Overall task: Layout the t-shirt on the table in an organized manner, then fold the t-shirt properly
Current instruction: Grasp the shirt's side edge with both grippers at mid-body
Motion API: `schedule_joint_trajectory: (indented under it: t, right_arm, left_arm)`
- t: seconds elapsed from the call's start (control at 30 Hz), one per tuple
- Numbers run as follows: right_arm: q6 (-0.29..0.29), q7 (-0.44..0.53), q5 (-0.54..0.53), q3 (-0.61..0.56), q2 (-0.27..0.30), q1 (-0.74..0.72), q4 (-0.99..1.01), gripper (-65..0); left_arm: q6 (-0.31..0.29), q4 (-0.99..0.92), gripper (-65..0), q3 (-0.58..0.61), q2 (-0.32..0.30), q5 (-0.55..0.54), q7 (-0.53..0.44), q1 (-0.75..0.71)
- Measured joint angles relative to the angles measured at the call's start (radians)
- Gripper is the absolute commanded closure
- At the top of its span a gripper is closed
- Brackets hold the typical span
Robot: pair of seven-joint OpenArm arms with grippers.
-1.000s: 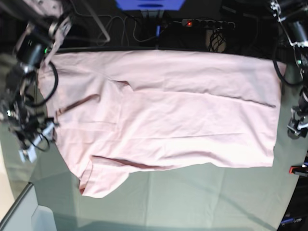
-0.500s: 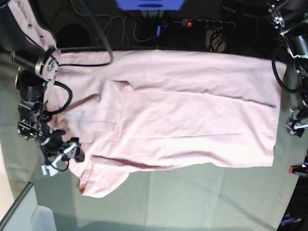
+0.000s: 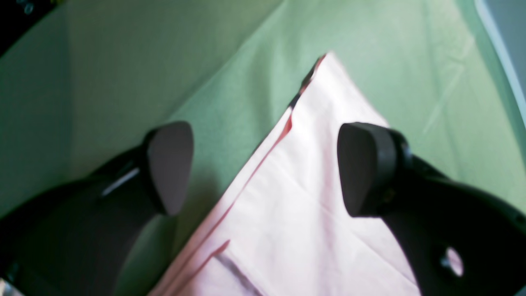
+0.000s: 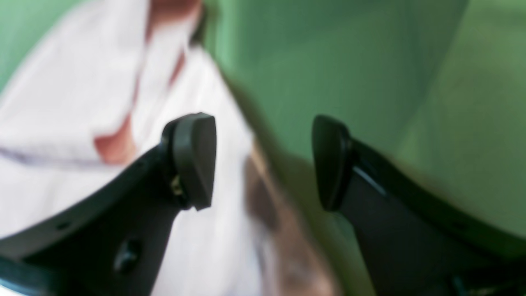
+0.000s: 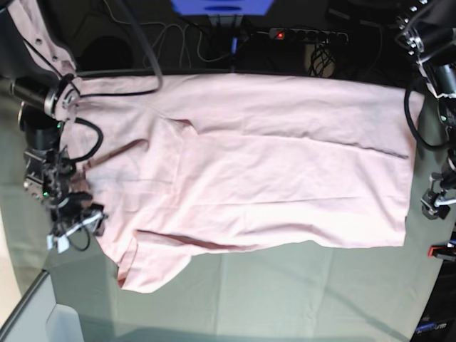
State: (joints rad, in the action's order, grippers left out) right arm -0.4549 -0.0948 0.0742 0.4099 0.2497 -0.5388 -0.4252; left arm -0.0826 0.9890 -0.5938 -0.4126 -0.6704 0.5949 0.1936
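The t-shirt lies spread flat across the far half of the bench, plain pink side up, its long axis running across the base view. One short sleeve juts toward the near edge of the bench, and a shallow fold crosses the fabric near the collar end.

My right hand hangs at the collar end of the t-shirt, just beside the sleeve. Its fingers stand apart with nothing between them. In its wrist view, which is blurred, the shirt's edge runs under the gap, pink cloth below one finger and green bench cover below the other. I cannot tell whether the tips touch the fabric.

My left hand is at the opposite, hem end of the t-shirt, just off its near corner. Its fingers are spread wide and empty. The hem corner points up between them in the wrist view, one finger over the shirt and the other over bare bench cover.
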Motion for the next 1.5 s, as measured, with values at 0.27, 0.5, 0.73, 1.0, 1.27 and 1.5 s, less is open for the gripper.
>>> schedule_joint_trajectory:
  t: [0.27,0.5,0.73,1.0,1.27,1.5]
  right_arm:
    - [0.000,0.010,0.000,-0.082,0.005,0.014,-0.001,-36.9]
    - [0.000,0.032,-0.004,-0.151,0.002,0.027,-0.005,-36.8]
    - [0.000,0.032,-0.005,-0.151,0.004,0.031,-0.006,-19.0]
    - [0.000,0.029,-0.008,-0.151,0.005,0.034,-0.006,0.0]
    - [0.000,0.029,-0.008,-0.151,0.005,0.035,-0.006,0.0]
    - [0.000,0.029,-0.008,-0.151,0.005,0.035,-0.006,0.0]
  left_arm:
    - [-0.005,-0.070,-52.6,-0.001,0.014,0.165,0.003,0.069]
    - [-0.013,-0.217,-52.6,0.000,0.030,0.312,-0.106,0.163]
    - [-0.016,-0.381,-52.6,0.231,0.043,0.340,-0.277,0.207]
    - [-0.019,-0.451,-52.6,0.360,0.041,0.344,-0.413,0.237]
    - [-0.015,-0.615,-52.3,0.453,0.038,0.347,-0.499,0.302]
    - [-0.016,-0.624,-48.6,0.556,0.039,0.344,-0.555,0.300]
